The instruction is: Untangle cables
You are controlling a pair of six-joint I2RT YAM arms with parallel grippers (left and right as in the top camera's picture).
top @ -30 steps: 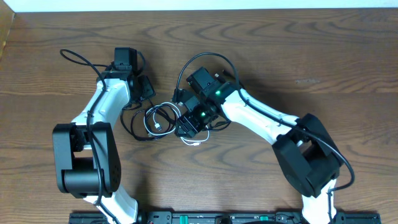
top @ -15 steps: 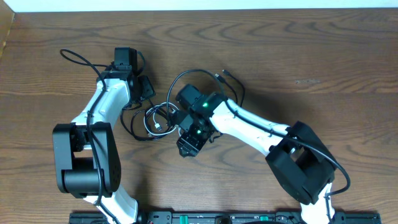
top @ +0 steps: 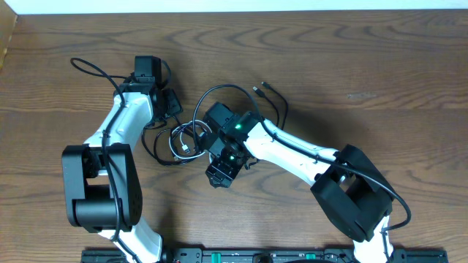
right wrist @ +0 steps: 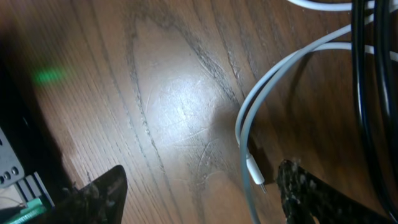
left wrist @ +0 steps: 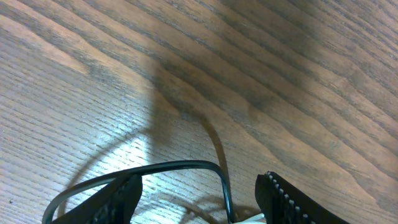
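Observation:
The black and white cables (top: pixel 186 139) lie coiled together on the wooden table between my two arms. A black cable loop (top: pixel 219 89) arcs back to a plug (top: pixel 260 89). My left gripper (top: pixel 173 109) (left wrist: pixel 199 202) is open just above the table. A black cable (left wrist: pixel 180 165) runs across between its fingers and bends down near the right finger (left wrist: pixel 292 199), unclamped. My right gripper (top: pixel 218 174) (right wrist: pixel 199 196) is open low over the table. The white cable's plug end (right wrist: pixel 255 172) lies between its fingers, close to the right finger (right wrist: pixel 311 196).
Two black cable strands (right wrist: pixel 368 93) run down the right edge of the right wrist view. The left arm's own thick wire (top: pixel 91 67) loops at the back left. The arm bases (top: pixel 241 256) line the front edge.
My right arm has swung toward the front edge, bringing its gripper over the white cable's end, and its jaws have widened. The left arm has not moved.

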